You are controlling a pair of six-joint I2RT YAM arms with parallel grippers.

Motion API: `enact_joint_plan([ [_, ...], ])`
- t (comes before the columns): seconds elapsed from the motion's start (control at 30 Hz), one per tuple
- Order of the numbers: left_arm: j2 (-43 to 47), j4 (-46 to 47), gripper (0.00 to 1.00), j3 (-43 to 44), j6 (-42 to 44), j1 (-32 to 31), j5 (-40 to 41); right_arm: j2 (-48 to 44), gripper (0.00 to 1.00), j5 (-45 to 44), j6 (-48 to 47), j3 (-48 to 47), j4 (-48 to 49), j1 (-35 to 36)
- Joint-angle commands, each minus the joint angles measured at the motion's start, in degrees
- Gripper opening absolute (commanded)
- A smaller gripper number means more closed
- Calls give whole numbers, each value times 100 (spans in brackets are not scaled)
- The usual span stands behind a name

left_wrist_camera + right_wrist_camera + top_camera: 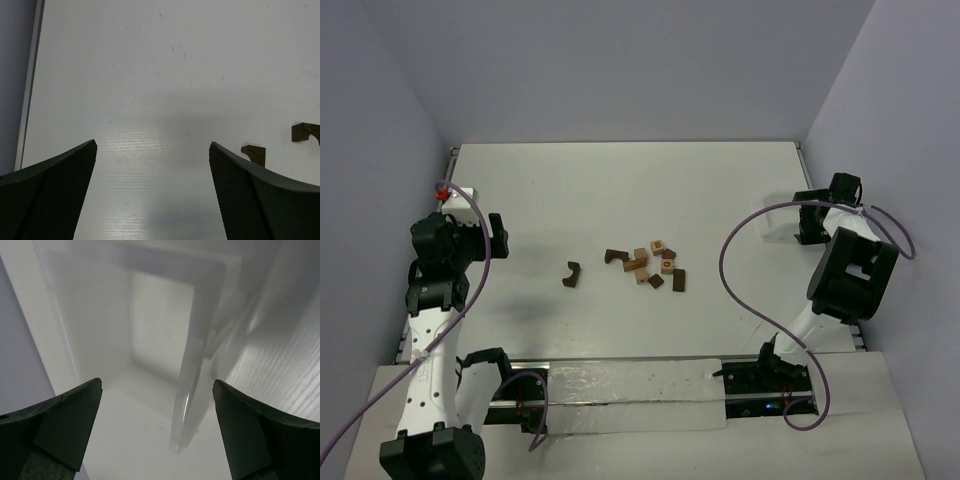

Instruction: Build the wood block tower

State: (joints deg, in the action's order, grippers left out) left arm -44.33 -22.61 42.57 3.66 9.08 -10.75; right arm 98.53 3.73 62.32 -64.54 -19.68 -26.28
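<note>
Wood blocks (641, 264) tan, reddish-brown, dark brown; table (620, 190) white.

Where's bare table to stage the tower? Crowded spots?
Bare: far half of the table behind the block cluster, and the strip between the lone dark block and the left arm. Crowded: the cluster; the white tray by the right arm.

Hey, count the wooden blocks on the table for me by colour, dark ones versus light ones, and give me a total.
Dark brown blocks: 5
Light tan blocks: 5
Total: 10, as best the top view shows; most lie packed close together and small, so a count could be off by one.
</note>
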Motion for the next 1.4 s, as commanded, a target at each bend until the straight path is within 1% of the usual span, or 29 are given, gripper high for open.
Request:
enact_joint_plan([
  [0.0,51,19,99,234,38,-3,-244,-1013,100,512,-216,425,502,153],
  [0.1,144,7,99,204,16,-7,-331,-1978,100,581,-434,653,510,569],
  [0.2,258,-66,99,199,18,-3,-394,-2848,100,489,-772,620,349,1228],
  [0.27,358,-102,99,150,78,-3,-492,-3250,100,347,-1246,551,234,1706],
  [0.3,410,-127,99,119,157,-3,-666,-3427,100,242,-1520,557,252,1987],
  [0.43,631,-338,99,-28,712,-12,-1500,-3924,100,-139,-2706,580,438,3059],
  [0.57,507,-436,97,-94,1191,-34,-2435,-3786,99,263,-4837,458,560,3857],
  [0.6,377,-457,96,-26,1215,-64,-2531,-3719,99,253,-5185,419,530,4035],
  [0.63,16,-496,94,61,1164,-221,-2456,-3559,97,223,-5464,375,467,4168],
  [0.67,-101,-552,91,188,1146,-397,-2295,-3418,96,171,-5697,305,384,4298],
  [0.7,-514,-678,87,431,1036,-577,-2093,-3294,95,13,-5969,162,290,4442],
  [0.73,-875,-776,78,609,932,-774,-1876,-3172,95,-276,-6104,60,167,4630],
  [0.77,-1120,-829,71,724,851,-1007,-1676,-3055,95,-504,-6152,-7,100,4684],
  [0.8,-1412,-835,68,810,657,-1368,-1291,-2896,95,-621,-6168,-68,62,4742],
  [0.83,-1613,-731,67,864,402,-1758,-836,-2772,95,-715,-6164,-149,27,4789],
  [0.87,-1657,-648,66,876,329,-2024,-710,-2730,95,-773,-6161,-173,11,4793],
  [0.9,-1790,-599,66,908,202,-2237,-331,-2713,95,-817,-6142,-167,2,4797],
  [0.93,-1985,-652,66,977,118,-2522,68,-2712,95,-873,-6139,-125,30,4799],
  [1.03,-2558,-870,64,1181,-41,-3270,735,-2760,95,-1047,-6164,28,127,4793],
  [1.1,-3070,-990,61,1315,-216,-3543,994,-2769,96,-1146,-6170,104,149,4799],
  [1.23,-3678,-1018,54,1405,-431,-3881,1523,-2769,97,-1245,-6170,152,176,4799],
  [1.37,-4151,-1139,51,1566,-670,-3946,1908,-2696,97,-1278,-6170,97,158,4799],
])
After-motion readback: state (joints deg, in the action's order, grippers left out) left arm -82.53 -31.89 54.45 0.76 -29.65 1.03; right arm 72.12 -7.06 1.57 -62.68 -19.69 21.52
